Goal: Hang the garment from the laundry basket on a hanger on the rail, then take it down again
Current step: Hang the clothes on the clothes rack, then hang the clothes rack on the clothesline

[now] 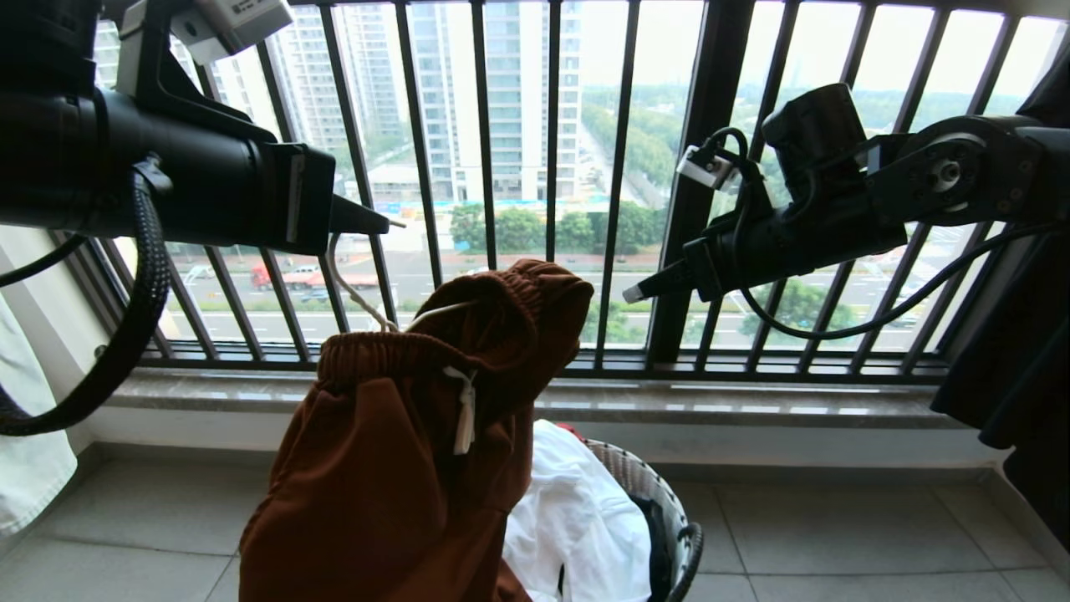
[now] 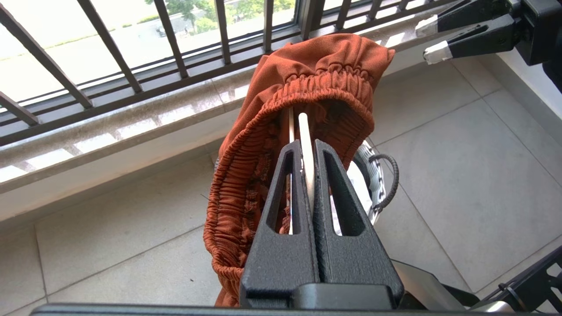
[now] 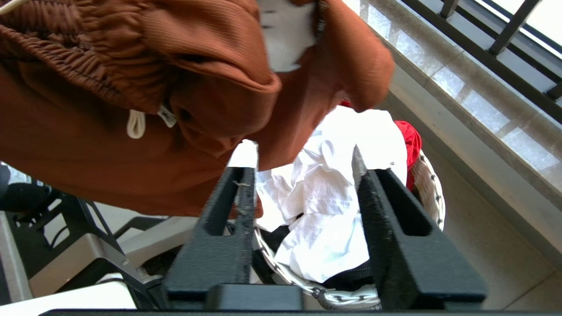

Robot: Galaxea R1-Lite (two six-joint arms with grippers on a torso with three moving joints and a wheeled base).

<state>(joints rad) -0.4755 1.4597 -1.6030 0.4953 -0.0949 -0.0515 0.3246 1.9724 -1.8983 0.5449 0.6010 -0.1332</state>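
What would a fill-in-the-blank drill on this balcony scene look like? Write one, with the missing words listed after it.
1. The left gripper is shut on the thin white ____ inside the waistband of the rust-brown shorts.
2. The right gripper has its jaws ____, holding nothing.
3. Below the shorts, the laundry basket holds a crumpled ____ cloth on top.

Missing words: hanger; open; white

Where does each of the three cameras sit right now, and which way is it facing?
Head: high, facing the black balcony railing; both arms show, left gripper, right gripper.
Left wrist: behind fingers shut on the cream-white wire hanger, looking down.
Right wrist: behind open fingers, above the round laundry basket.
All share the rust-brown shorts.
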